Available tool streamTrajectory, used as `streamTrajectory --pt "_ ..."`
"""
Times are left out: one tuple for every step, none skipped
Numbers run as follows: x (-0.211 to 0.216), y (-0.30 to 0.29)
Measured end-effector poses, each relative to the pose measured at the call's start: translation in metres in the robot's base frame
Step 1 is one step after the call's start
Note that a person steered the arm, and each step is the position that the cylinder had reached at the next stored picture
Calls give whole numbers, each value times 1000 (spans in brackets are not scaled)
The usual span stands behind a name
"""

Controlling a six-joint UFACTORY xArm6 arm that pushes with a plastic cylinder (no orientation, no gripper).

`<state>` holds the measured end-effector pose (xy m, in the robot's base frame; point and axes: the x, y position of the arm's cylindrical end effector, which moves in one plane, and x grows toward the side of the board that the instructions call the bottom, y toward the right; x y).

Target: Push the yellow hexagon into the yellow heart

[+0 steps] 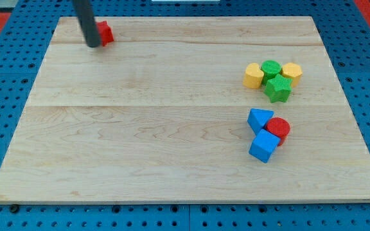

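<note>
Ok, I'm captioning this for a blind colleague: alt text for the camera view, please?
My tip sits at the view's top left beside a red block, far from the yellow hexagon and yellow heart clustered with a green cylinder and green star at right.

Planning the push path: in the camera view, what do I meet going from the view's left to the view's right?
My tip → red block → yellow block → green cylinder → yellow block. Green star and lower blue/red cluster overlap these, so omitted.
</note>
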<state>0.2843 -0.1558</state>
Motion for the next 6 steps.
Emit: streamTrajectory --pt "-1 122" --pt "-10 241" --pt "-9 339" --pt "10 408" --pt "52 421" --pt "87 403"
